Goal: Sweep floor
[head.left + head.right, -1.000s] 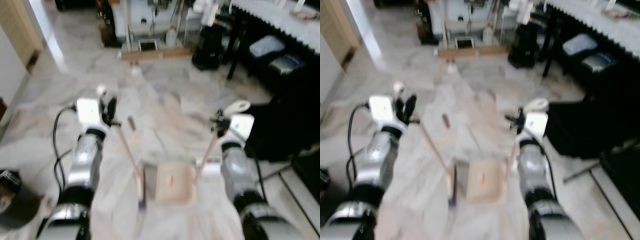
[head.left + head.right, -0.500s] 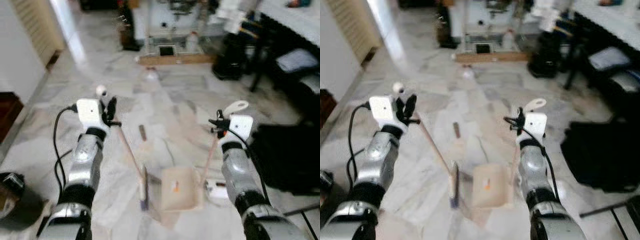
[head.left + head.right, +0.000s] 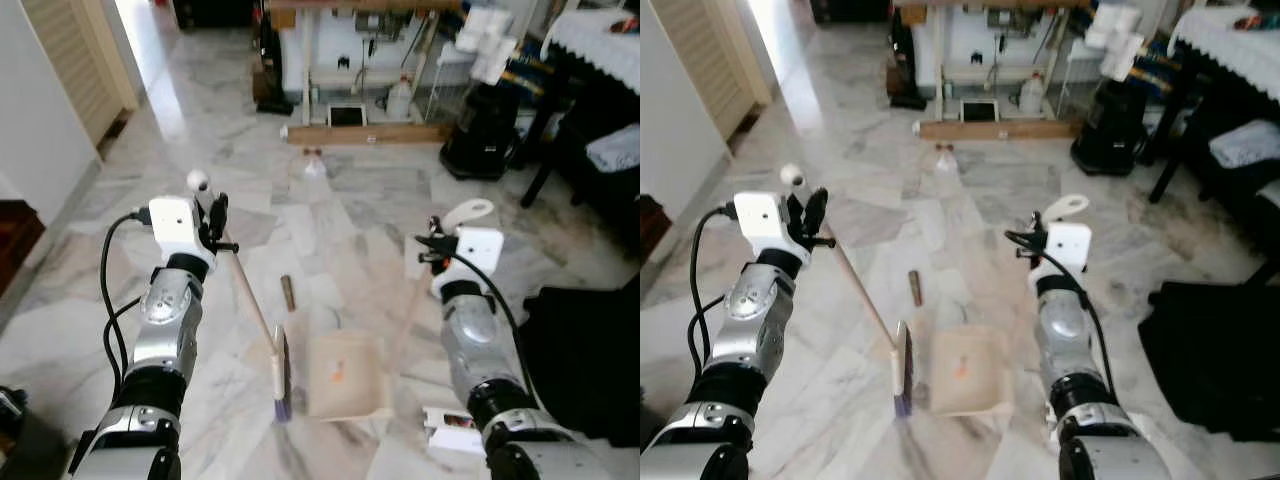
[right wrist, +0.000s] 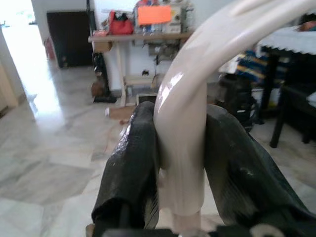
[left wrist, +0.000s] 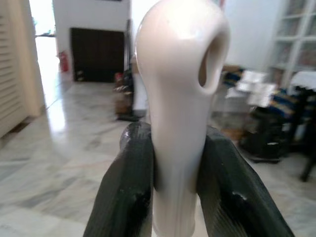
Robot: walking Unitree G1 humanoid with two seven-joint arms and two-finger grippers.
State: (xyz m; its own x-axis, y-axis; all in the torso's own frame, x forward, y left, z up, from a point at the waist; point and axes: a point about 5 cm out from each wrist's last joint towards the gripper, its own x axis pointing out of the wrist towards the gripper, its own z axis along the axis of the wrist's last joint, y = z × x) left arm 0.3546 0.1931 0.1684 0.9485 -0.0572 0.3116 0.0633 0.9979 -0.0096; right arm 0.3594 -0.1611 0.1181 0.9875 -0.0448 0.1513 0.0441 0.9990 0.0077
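My left gripper point(image 3: 216, 216) is shut on the pale handle of a broom point(image 3: 250, 300), whose head point(image 3: 282, 376) rests on the marble floor between my arms. In the left wrist view the fingers point(image 5: 132, 173) clamp the broom handle's rounded end point(image 5: 180, 94). My right gripper point(image 3: 431, 251) is shut on the dustpan handle point(image 3: 412, 305). The beige dustpan point(image 3: 345, 376) lies flat just right of the broom head, with a small orange scrap point(image 3: 338, 372) in it. The right wrist view has the fingers point(image 4: 133, 163) pressed on the curved dustpan handle point(image 4: 183, 128). A small brown stick point(image 3: 288, 292) lies on the floor beyond the broom.
A black bag point(image 3: 590, 340) lies at the right and a white packet point(image 3: 455, 425) by my right arm. Farther off stand a black bin point(image 3: 476, 150), a dark table point(image 3: 590, 80), a wooden plank point(image 3: 365, 132) and a bottle point(image 3: 314, 166). A white wall point(image 3: 35, 150) runs on the left.
The camera has moved and the blur has gone, so the whole room shifted right and down in the picture. Both grippers keep their hold; broom and dustpan stay between my arms.
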